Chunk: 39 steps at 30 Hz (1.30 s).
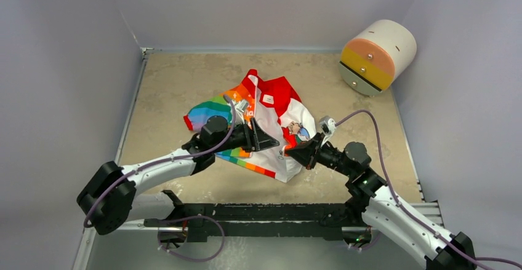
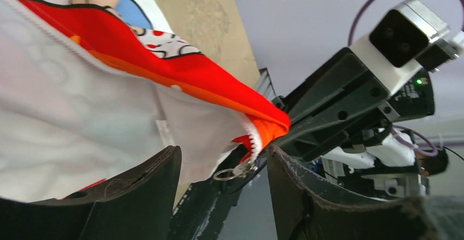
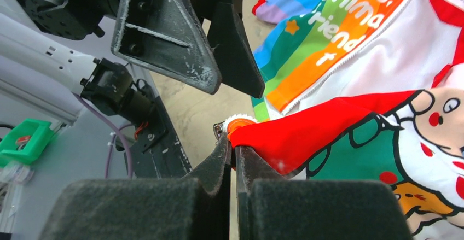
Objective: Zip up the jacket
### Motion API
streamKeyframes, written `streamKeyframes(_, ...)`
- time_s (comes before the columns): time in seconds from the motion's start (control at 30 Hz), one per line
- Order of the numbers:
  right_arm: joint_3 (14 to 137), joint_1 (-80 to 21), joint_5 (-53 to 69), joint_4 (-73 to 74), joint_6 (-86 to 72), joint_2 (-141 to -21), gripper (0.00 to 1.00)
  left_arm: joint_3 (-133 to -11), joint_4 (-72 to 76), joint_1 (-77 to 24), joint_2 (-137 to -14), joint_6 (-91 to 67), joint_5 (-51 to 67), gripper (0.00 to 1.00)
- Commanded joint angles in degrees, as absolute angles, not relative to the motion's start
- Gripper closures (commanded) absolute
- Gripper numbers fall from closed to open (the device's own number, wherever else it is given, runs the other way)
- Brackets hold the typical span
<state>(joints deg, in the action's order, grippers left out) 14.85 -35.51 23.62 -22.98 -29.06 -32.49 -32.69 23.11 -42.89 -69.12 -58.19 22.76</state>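
Right hand (image 3: 232,144) is clamped on the jacket (image 3: 339,125) hem. Left hand (image 2: 221,151) gapes around the zipper pull (image 2: 234,171). Close off-centre and that ring could slip free!

Top cam sits high up behind both arm bases, looking down and forward over the whole table (image 1: 178,85), far enough back that both arms fit in frame. Left wrist cam rides right behind the left gripper (image 2: 221,161), super close, peeking out between its fingers and angled down, so the right gripper (image 2: 298,128) sits dead ahead with the right wrist camera (image 2: 405,32) perched above it. That one looks along its own fingers straight back at the left gripper. Both wrist views share the bit of jacket (image 3: 355,125) edge between the two grippers; the top view shows that same spot, just tiny.
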Motion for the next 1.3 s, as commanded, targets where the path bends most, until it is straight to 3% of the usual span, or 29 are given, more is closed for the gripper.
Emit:
streamKeyframes(0.0, 16.2, -35.3, 26.5, -21.2, -31.3, -31.1, 1.0, -31.5, 39.6, -45.2, -71.7, -65.5, 27.5, 0.43)
streamKeyframes(0.77, 13.6, -35.2, 30.0, -18.3, -33.8, -24.6, 1.0, -25.1, 69.7, -50.8, -83.8, -83.6, 27.4, 0.5)
streamKeyframes(1.27, 13.0, -35.2, 30.0, -14.7, -35.2, -20.1, 1.0, -27.4, 72.3, -50.9, -86.6, -84.2, 28.1, 0.77)
